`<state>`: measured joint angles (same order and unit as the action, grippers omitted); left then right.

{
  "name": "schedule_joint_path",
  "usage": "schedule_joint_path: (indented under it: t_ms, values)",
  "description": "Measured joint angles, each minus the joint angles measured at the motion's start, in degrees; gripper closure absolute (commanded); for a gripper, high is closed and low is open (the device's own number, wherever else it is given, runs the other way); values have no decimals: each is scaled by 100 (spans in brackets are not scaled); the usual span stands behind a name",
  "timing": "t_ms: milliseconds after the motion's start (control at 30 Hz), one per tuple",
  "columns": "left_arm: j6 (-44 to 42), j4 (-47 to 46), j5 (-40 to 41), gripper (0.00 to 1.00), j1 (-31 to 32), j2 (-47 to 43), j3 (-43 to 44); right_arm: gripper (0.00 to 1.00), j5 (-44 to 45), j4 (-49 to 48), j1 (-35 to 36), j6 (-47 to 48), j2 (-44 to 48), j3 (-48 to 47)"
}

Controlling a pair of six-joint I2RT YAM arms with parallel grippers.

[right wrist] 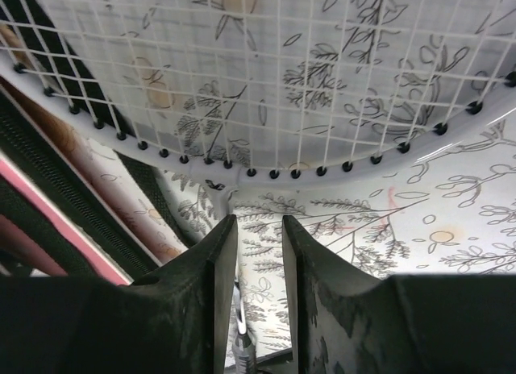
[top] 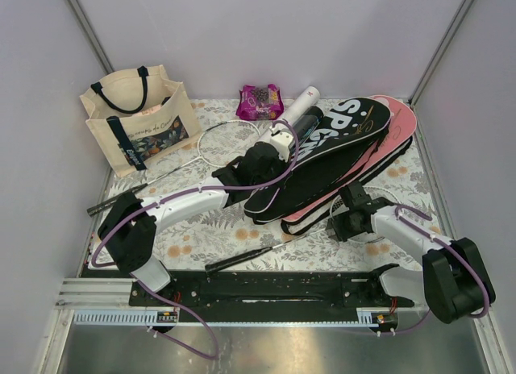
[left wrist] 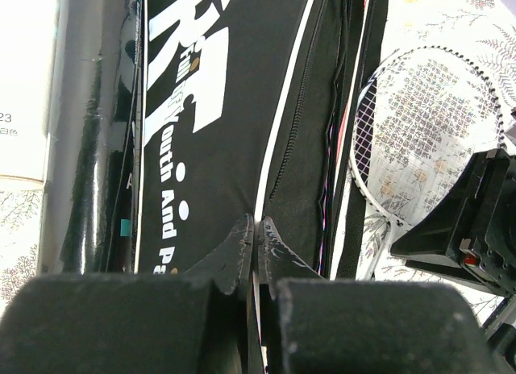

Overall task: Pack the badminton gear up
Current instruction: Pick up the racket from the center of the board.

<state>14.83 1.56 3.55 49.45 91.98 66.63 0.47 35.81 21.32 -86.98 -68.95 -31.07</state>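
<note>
Nearest: R gripper point(right wrist: 256, 221) hangs low over the floral table point(top: 201, 237). Its fingers are part open w/ a clear gap, holding nothing. Risk here: closing off-centre could flick the thin shaft aside. A push fwd could also snag the strung head on the zip of the pink cover point(top: 401, 124) & drag it. The racket point(right wrist: 274, 84) lies flat just ahead of the fingertips, its shaft showing low in the gap. The pink cover's open edge is just left of it.

Farther out: L gripper point(left wrist: 255, 225) is shut tight, apparently pinching the white trim of the black cover point(left wrist: 210, 148). Risk: such a thin pinch may slip, so the flap drops. The black cover runs away from the tips, stacked on the pink cover.

Beyond, 2 tubes, black tube point(top: 305, 128) & white tube point(top: 300, 106), lie against the black cover's left side. A 2nd racket point(top: 228, 142) lies well left. At back: tote point(top: 133, 120) & snack packet point(top: 260, 101), not gear.
</note>
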Motion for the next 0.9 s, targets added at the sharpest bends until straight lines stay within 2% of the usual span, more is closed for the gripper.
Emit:
schedule_joint_path:
  t_ms: [333, 900]
  values:
    - [-2, 0, 22, 100, 0, 0, -17, 59, 61, 28, 87, -461, 63, -68]
    - [0, -2, 28, 100, -15, 0, -42, 60, 61, -105, 341, -1040, -850, -533]
